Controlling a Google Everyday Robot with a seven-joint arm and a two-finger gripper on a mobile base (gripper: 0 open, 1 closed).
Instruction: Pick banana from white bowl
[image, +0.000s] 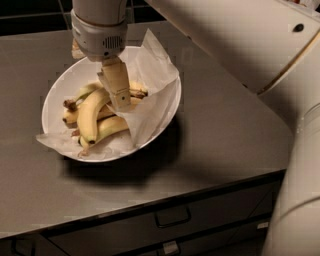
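The white bowl (60, 85), wide, shallow and lined with crinkled white paper (150, 95), stands on the left half of a grey counter. Several bananas lie in its left half. The banana (91, 116) is the long curved yellow one on top, with a dark tip pointing toward the front. My gripper (121, 105) hangs straight down from its white wrist (100, 35) into the bowl. It reaches the middle of the bananas and hides part of it. No banana is lifted.
The grey counter (220, 125) runs to a front edge with drawers and handles (172, 217) below. My large white arm (260, 45) spans the upper right and its body (300, 200) fills the right edge. A dark wall lies behind the counter.
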